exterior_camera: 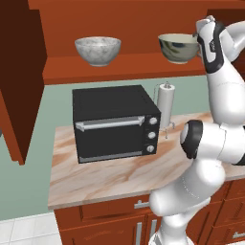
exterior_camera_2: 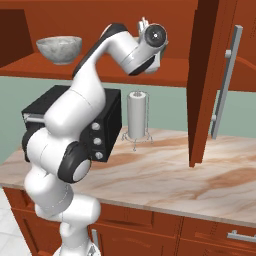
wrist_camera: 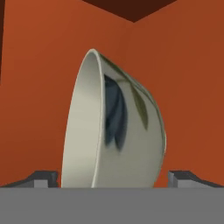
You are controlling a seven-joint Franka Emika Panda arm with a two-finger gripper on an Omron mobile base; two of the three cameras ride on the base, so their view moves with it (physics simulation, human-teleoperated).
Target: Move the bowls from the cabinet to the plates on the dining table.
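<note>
My two base cameras flanking the arm, sharing the open cabinet (exterior_camera: 119,67); hand camera close on its shelf.

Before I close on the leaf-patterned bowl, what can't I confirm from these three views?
- Dining table and plates: outside all views.
- Fingers against the leaf-patterned bowl: hand view's bottom edge cuts them off, so contact is unclear.
- Leaf-patterned bowl in right base view: hidden by the arm.
- Marble bowl interior: hidden by its own wall.
</note>
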